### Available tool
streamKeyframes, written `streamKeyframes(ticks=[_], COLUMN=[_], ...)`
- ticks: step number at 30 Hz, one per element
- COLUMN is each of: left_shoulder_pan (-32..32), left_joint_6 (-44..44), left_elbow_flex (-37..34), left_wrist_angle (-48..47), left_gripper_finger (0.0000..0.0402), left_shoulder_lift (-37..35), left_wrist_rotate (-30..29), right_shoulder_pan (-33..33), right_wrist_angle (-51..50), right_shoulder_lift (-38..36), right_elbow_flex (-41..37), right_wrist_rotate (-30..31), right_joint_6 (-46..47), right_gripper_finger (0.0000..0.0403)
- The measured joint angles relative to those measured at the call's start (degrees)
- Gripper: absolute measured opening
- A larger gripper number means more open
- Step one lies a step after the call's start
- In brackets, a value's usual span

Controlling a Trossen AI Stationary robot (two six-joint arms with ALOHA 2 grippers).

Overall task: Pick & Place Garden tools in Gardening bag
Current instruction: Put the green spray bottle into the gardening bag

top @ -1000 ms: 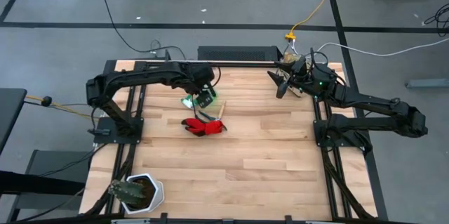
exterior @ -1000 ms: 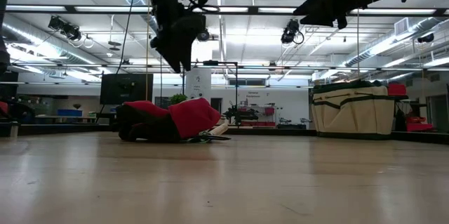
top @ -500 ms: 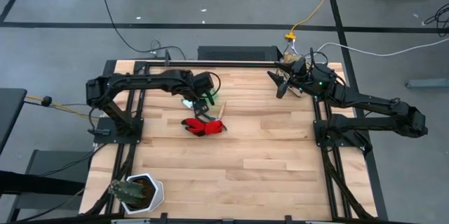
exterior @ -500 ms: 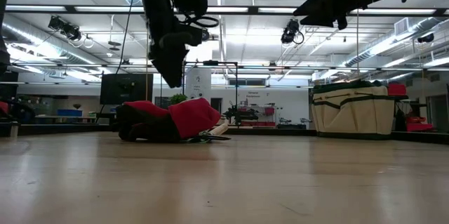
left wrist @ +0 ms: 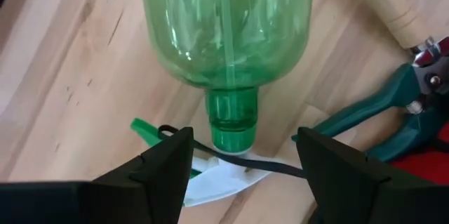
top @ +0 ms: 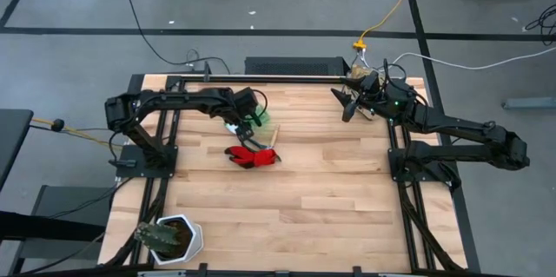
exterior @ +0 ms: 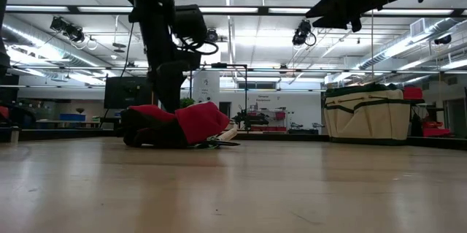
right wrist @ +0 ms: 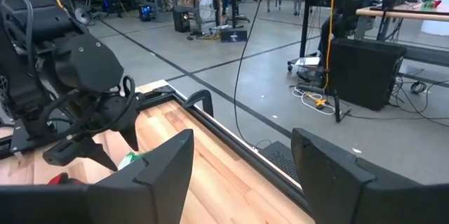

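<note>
The left gripper (left wrist: 242, 155) hangs low over the wooden table (top: 295, 199), its two dark fingers (left wrist: 165, 164) spread wide on either side of the neck of a translucent green bottle (left wrist: 228, 31) lying on its side. The fingers stand apart from the neck and pinch nothing. The bottle's upper body runs out of the left wrist view, and a white and green piece under its neck, crossed by a thin black cord, is too hidden to name. In the high view the bottle (top: 259, 118) shows only as a small green patch beside the gripper.

Just beside it lie green-handled pruning shears (left wrist: 382, 122), partly cut off, and a pale wooden handle (left wrist: 382, 3) whose metal end is out of sight. The red glove (top: 252, 156) lies crumpled on the table near these; from the low view it hides most of the tools behind it.

The gardening bag (exterior: 367, 114) stands upright at the table's far right; from above it (top: 365, 78) is largely covered by the right arm. The right gripper (right wrist: 242, 171) is raised near the bag, fingers spread and empty.

A white pot (top: 178, 238) with a dark plant sits at the near left corner.
</note>
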Motion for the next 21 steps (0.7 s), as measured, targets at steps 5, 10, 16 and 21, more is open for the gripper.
streamKeyframes(ticks=[5, 10, 16, 21], left_shoulder_pan=[0.62, 0.62, 0.76, 0.89], left_joint_6=[2.1, 2.99, 3.45, 2.6], left_elbow_flex=[-0.3, -0.3, -0.3, -0.3], left_wrist_angle=[1.13, 2.0, 1.9, 2.28], left_gripper_finger=[0.0259, 0.0259, 0.0259, 0.0259], left_shoulder_lift=[0.08, 0.13, 1.0, 3.44], left_wrist_rotate=[0.97, 0.72, -0.91, 0.52], right_shoulder_pan=[-0.01, -0.01, -0.04, -0.04], right_wrist_angle=[-0.02, -0.03, -0.03, -0.02], right_shoulder_lift=[0.0, 0.0, -0.01, 0.0], right_elbow_flex=[0.0, -0.02, -0.02, -0.02], right_wrist_rotate=[0.0, 0.0, 0.0, 0.0], right_joint_6=[-0.04, -0.04, -0.19, -0.33], right_gripper_finger=[0.0239, 0.0239, 0.0239, 0.0239])
